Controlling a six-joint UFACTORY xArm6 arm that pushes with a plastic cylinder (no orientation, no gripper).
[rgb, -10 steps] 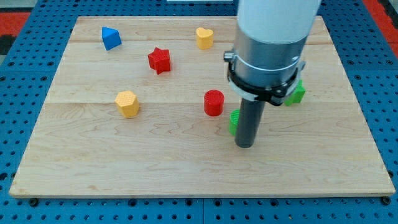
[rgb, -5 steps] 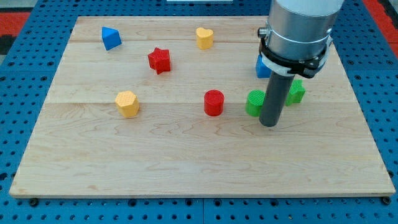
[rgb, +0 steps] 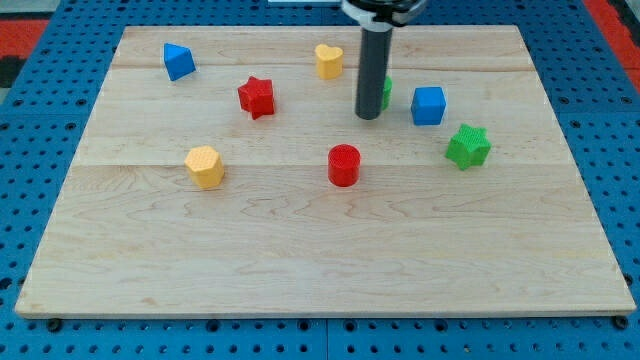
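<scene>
My tip (rgb: 369, 115) rests on the board just right of centre, in its upper part. A green block (rgb: 385, 91) sits right behind the rod, mostly hidden, touching or nearly touching it. A blue cube (rgb: 428, 105) lies a short way to the tip's right, and a green star (rgb: 468, 146) is further right and lower. The yellow heart (rgb: 328, 60) is up and to the left of the tip. The red cylinder (rgb: 344, 165) stands below it.
A red star (rgb: 256, 96) and a blue triangular block (rgb: 178, 61) lie in the upper left. A yellow hexagon-like block (rgb: 204, 166) sits at mid left. The wooden board (rgb: 320, 260) rests on a blue pegboard.
The rod has swept from the lower middle toward the view's right, then up and left. The green block travelled with it from beside the red cylinder to near the yellow heart.
</scene>
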